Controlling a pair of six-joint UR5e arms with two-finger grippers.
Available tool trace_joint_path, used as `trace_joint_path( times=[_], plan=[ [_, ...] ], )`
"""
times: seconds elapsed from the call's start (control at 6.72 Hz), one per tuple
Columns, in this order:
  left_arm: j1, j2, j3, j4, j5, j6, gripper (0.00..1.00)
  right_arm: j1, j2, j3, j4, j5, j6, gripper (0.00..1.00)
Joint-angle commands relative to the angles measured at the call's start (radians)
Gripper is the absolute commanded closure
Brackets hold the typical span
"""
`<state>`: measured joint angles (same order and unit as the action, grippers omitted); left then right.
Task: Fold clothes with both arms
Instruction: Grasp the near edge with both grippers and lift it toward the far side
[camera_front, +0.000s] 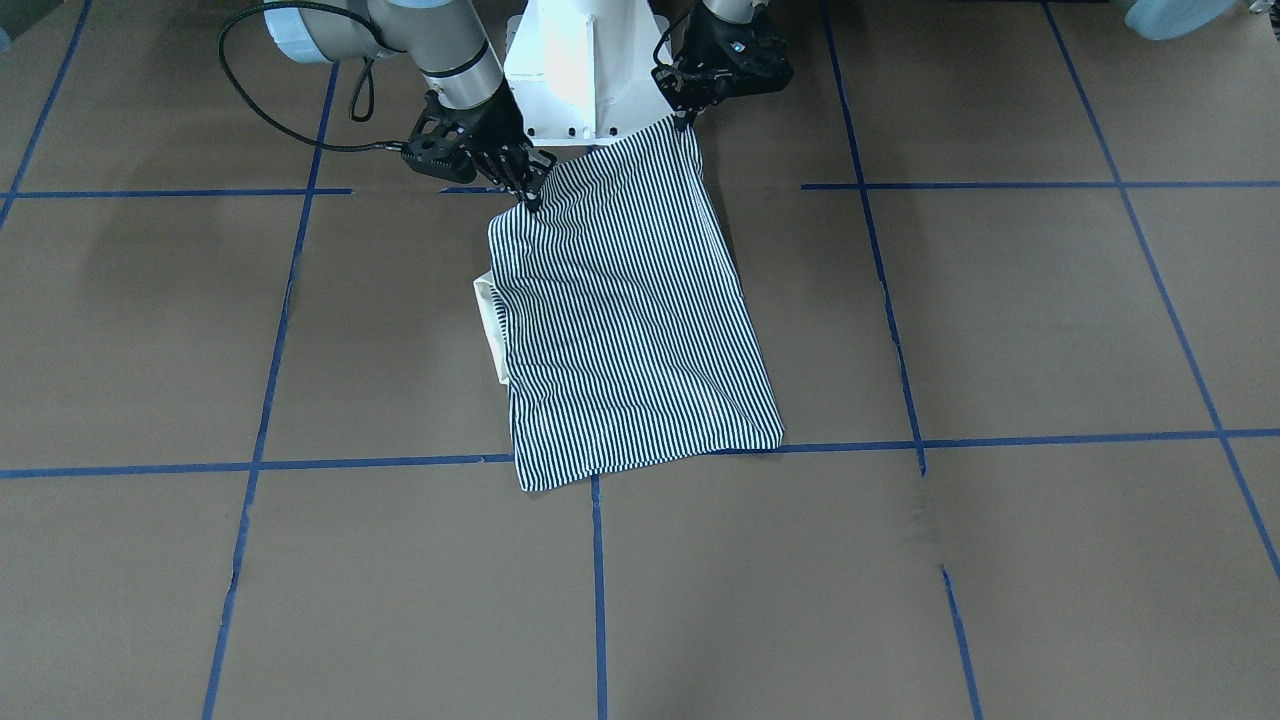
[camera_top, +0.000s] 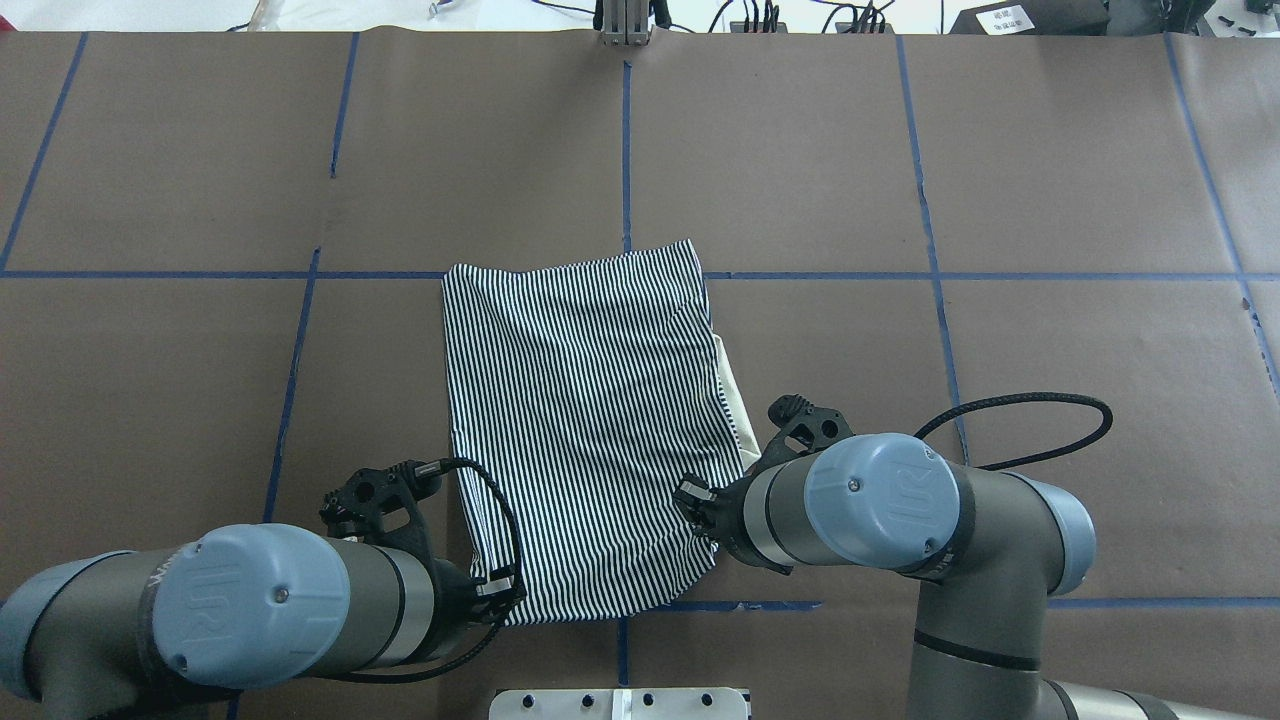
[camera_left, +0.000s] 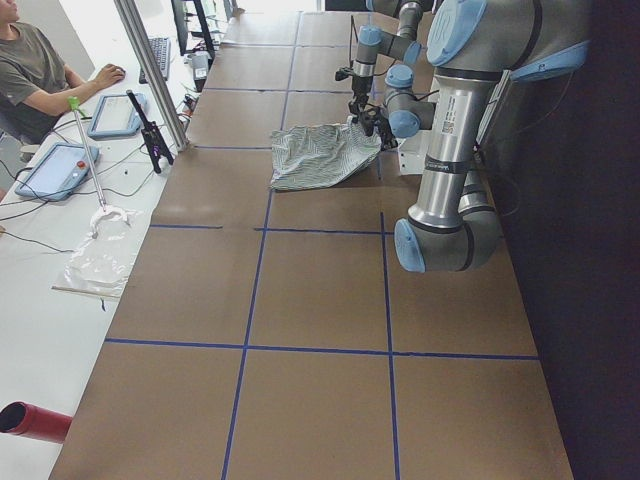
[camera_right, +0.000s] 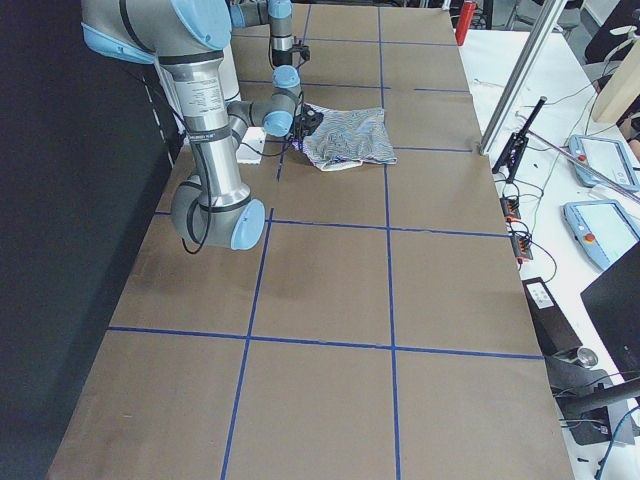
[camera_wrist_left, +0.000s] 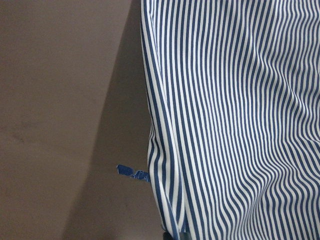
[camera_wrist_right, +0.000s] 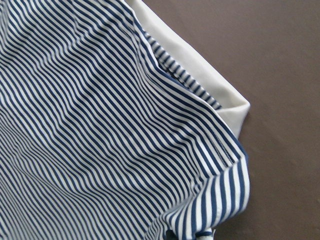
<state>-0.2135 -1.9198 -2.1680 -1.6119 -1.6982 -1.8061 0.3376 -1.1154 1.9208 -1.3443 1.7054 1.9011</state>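
Left fingers (camera_front: 685, 119) and right fingers (camera_front: 529, 191) — pinched shut — hold the striped polo shirt (camera_front: 630, 320) by its corners nearest the worktop's (camera_front: 1000, 320) robot-side edge.

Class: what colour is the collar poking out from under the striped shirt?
Plain cream: the collar of the shirt shows best in the right wrist-mounted view.

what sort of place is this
Likely a robotics lab: a table gridded with blue tape, a left arm and right arm at a striped shirt, and a person at a side bench with a teach pendant.
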Motion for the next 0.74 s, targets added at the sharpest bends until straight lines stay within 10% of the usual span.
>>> trace_joint_path(
  times=[0.0, 0.59],
  plan=[
    [-0.143, -0.04, 0.042, -0.003, -0.006, 0.026, 1.0, 0.116, 0.107, -0.092, -0.001, 0.0, -0.055, 1.0],
    [-0.328, -0.128, 0.299, -0.147, -0.046, 0.139, 1.0, 0.234, 0.306, -0.472, 0.229, 0.0, -0.068, 1.0]
  ],
)
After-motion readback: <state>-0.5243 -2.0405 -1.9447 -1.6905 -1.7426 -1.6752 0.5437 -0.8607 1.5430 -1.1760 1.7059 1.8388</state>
